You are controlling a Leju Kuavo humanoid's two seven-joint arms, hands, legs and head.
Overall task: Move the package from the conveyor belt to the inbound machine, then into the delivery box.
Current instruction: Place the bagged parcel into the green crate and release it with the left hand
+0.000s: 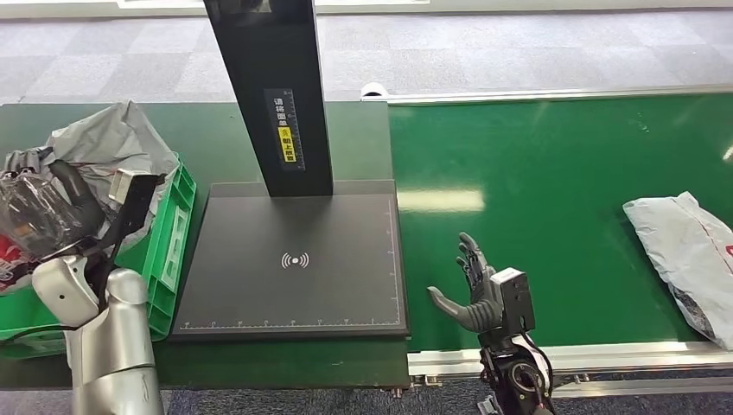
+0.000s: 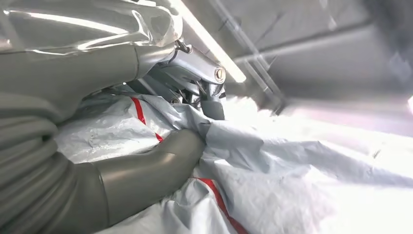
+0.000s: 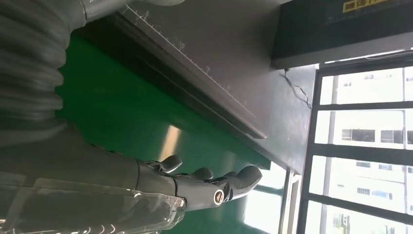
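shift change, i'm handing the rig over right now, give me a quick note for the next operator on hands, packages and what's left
Left hand: over the green delivery box, holding up a grey package with red stripes.
Right hand: open, holding nothing, above the conveyor belt just right of the inbound machine.
The machine's scan plate is bare.
Another grey package lies on the belt at the far right.
Done: one package has been brought over the box.
Left: free the left hand, then take the belt package to the machine and on to the box.

Bright, glare on conveyor belt; left wrist blurred
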